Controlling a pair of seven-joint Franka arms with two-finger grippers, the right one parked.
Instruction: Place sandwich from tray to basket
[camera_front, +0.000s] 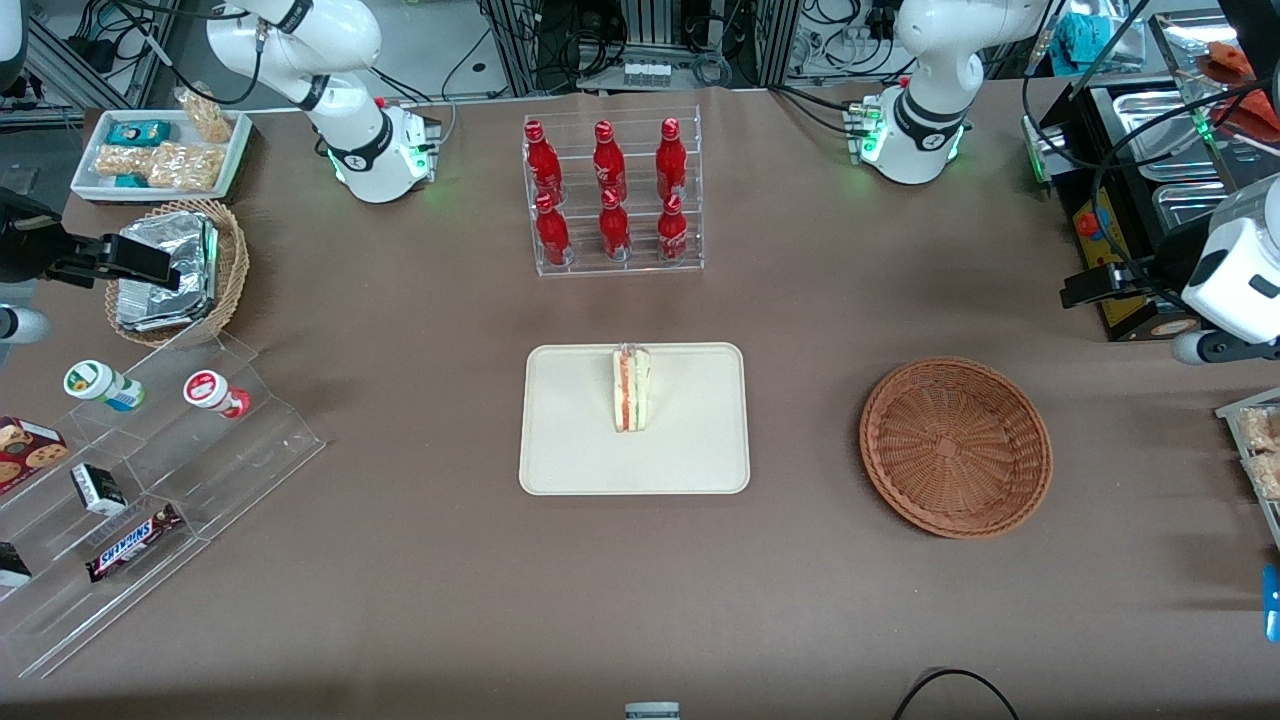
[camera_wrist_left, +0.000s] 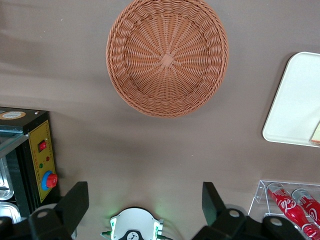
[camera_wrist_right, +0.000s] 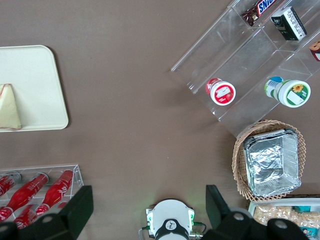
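One wedge-cut sandwich of white bread with orange and green filling rests on the white rectangular plastic tray, near the tray edge farther from the front camera, layered side up. The round brown wicker basket sits beside the tray, apart from it, toward the working arm's end of the table. The black left gripper hangs farther from the front camera than the basket, by the black appliance with a yellow control panel. Jaws: spread wide apart, holding nothing. Six red bottles stand in the clear plastic bin, farther from the front camera than the tray. The clear stepped plastic rack lies toward the parked arm's end.
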